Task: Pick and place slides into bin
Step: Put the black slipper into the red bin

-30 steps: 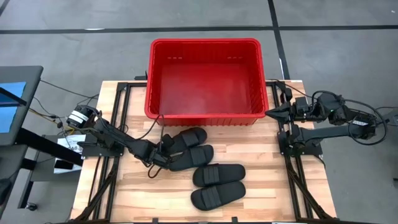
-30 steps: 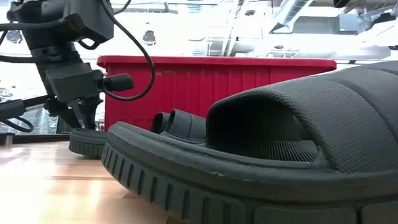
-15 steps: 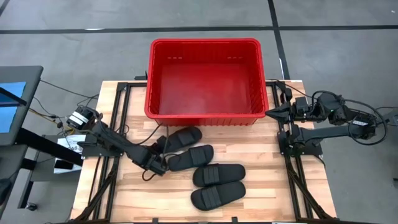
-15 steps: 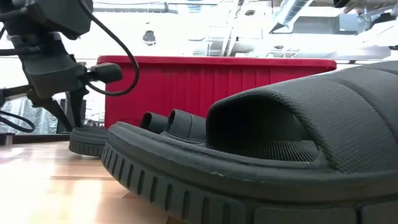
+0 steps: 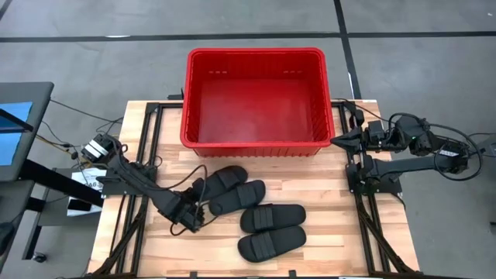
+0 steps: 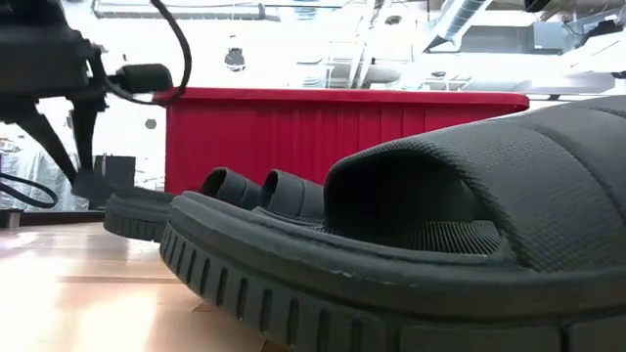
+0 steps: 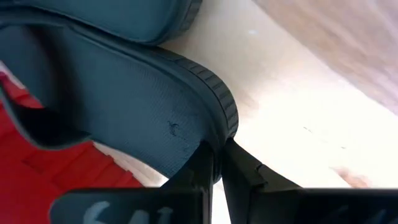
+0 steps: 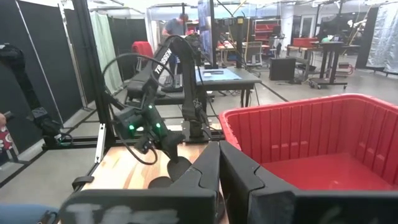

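Left claw (image 5: 191,216) pinched closed on far-left slide's (image 5: 221,182) sole edge; lift level, clear bin (image 5: 256,144) rim before releasing. Right claw (image 8: 219,163) closed, parked.

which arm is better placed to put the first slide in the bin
Left. The left gripper is at the heel of a slide on the table, its fingers closed on the sole edge. The right gripper waits at the red bin's right corner, away from all slides.

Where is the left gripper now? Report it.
High view: the left gripper is on the table's left side, shut on the heel edge of a slide, in front of the bin.
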Controlling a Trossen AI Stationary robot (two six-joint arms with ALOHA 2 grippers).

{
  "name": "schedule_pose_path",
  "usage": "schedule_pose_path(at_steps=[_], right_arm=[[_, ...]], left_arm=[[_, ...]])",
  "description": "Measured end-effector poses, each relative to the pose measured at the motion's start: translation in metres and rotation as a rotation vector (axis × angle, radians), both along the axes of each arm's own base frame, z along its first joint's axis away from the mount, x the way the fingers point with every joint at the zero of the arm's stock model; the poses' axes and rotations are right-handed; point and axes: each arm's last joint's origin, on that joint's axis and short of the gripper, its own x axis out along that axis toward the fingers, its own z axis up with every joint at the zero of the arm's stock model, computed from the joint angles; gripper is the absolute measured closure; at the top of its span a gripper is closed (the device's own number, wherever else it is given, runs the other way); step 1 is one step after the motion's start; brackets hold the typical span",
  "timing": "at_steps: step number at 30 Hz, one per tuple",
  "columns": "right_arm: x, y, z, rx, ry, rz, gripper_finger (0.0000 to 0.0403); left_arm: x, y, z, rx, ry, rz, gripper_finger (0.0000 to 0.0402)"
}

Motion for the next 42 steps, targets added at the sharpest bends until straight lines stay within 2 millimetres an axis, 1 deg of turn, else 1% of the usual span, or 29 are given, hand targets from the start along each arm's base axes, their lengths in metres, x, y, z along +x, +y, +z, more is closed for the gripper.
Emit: schedule_pose_path(at_steps=[9, 18, 25, 33, 36, 39, 42], right_arm=[[0.0, 0.0, 0.0, 0.0, 0.0, 0.0, 0.0403], [0.0, 0.0, 0.0, 0.0, 0.0, 0.0, 0.0403], [0.0, 0.0, 0.0, 0.0, 0.0, 0.0, 0.0403], [0.0, 0.0, 0.0, 0.0, 0.0, 0.0, 0.0403], [0.0, 0.0, 0.0, 0.0, 0.0, 0.0, 0.0403], [0.0, 0.0, 0.0, 0.0, 0.0, -0.001, 0.0403], [0.0, 0.0, 0.0, 0.0, 0.0, -0.001, 0.0403]], left_arm=[[-0.01, -0.013, 0.033, 0.055, 0.019, 0.095, 0.0397], [-0.019, -0.022, 0.056, 0.098, 0.01, 0.138, 0.0397], [-0.018, -0.033, 0.074, 0.161, -0.14, 0.069, 0.0397], [-0.013, -0.039, 0.101, 0.231, -0.318, 0.033, 0.0397], [-0.012, -0.035, 0.115, 0.293, -0.409, 0.061, 0.0397], [-0.008, -0.028, 0.131, 0.341, -0.554, 0.095, 0.0397], [-0.007, -0.012, 0.152, 0.38, -0.661, 0.126, 0.0397]])
